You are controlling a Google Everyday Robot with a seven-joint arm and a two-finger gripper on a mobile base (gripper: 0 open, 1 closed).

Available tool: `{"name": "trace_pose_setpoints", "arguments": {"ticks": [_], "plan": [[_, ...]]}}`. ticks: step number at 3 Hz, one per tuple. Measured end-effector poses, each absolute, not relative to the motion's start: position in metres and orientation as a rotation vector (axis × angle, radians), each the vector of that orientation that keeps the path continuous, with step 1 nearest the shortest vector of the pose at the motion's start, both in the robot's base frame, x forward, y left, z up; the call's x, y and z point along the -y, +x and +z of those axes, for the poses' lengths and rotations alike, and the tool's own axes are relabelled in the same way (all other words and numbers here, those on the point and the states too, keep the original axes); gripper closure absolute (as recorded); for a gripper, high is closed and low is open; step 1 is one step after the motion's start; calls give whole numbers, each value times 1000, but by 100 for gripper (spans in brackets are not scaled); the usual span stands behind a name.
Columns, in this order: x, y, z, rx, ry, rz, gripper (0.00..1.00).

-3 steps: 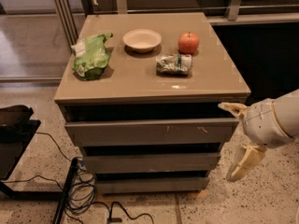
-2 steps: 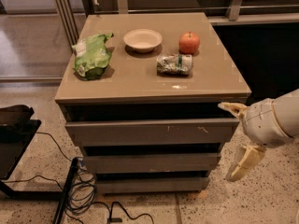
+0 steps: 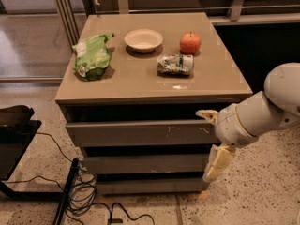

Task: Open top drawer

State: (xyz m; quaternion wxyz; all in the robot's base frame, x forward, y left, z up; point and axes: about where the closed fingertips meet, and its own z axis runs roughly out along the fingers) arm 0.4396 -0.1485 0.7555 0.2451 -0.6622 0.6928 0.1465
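Note:
The top drawer (image 3: 140,133) is the wide grey-brown front panel just under the cabinet top, with small pale scratches near its right end. A dark gap runs above it, and no inside shows. My gripper (image 3: 212,138) is at the drawer's right end, on a white arm coming in from the right. It is open wide: the upper fingertip (image 3: 205,113) is level with the panel's top edge and the lower finger (image 3: 217,162) hangs below the panel's bottom edge. It holds nothing.
Two narrower drawer fronts (image 3: 145,164) sit below. On the cabinet top (image 3: 140,81) lie a green bag (image 3: 93,56), a white bowl (image 3: 143,40), an apple (image 3: 190,43) and a crumpled packet (image 3: 175,64). Cables (image 3: 82,196) and a black stand (image 3: 14,135) lie on the floor to the left.
My gripper has moved left, from just off the cabinet's right side to the right end of the top drawer. The drawer and the things on top have not moved.

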Motion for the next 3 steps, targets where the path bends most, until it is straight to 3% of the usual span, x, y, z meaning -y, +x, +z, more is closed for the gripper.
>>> {"name": "trace_pose_setpoints", "arguments": {"ticks": [1,3], "plan": [[133,458,725,-1911,-1803,421,0],[148,492,690,-1953,-1729,381,0]]}}
